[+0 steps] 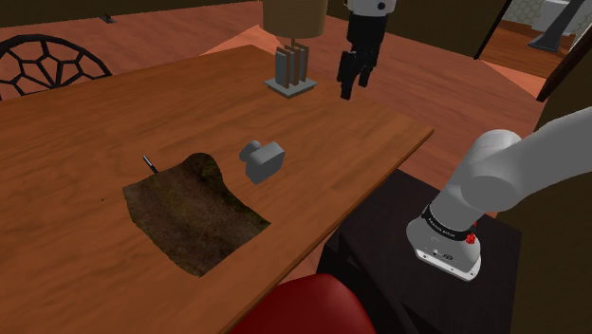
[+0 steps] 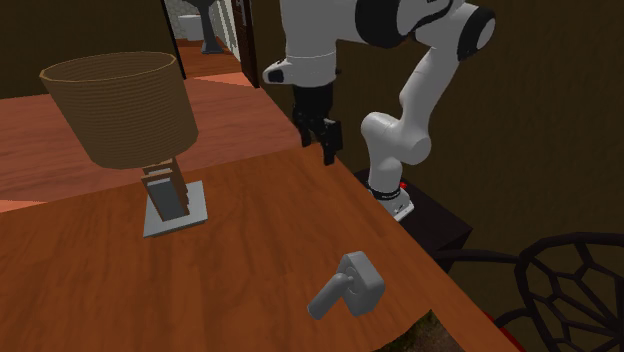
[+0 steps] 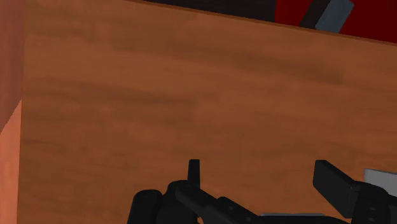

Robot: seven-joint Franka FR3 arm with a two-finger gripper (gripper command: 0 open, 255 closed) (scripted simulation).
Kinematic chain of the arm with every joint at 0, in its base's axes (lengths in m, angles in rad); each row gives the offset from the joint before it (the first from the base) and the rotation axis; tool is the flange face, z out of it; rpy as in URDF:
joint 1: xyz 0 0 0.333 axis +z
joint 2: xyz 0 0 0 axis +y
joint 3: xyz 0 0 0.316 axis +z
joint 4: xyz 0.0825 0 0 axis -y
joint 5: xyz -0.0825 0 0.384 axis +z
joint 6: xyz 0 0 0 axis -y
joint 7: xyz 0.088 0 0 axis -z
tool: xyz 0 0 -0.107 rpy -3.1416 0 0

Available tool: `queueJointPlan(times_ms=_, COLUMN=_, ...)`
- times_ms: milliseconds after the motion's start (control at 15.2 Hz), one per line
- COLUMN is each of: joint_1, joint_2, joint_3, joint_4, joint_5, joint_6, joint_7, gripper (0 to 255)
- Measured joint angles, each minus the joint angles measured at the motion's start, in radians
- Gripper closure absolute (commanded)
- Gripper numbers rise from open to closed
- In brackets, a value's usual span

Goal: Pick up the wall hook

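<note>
Table [image 1: 76, 142], wooden, carries grey wall hook [image 1: 263, 159], lamp [image 1: 292, 66], brown cloth [image 1: 194, 213]; gripper [image 1: 352, 87] apart, empty.

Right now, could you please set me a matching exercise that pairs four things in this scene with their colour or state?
Things:
1. wall hook
2. lamp
3. cloth
4. gripper

Descriptions:
A. black, open, in the air above the table
B. dark brown, lying flat
C. grey, lying beside the cloth
D. tan shade on a grey base

Pairs: 1-C, 2-D, 3-B, 4-A.
</note>
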Motion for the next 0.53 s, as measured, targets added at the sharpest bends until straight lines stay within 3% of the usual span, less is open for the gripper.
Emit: queueJointPlan(times_ms=528, joint_1=0.027, joint_2=0.259, joint_3=0.146, joint_4=0.187, joint_5=0.045, joint_6=0.01, joint_7=0.219, gripper=0)
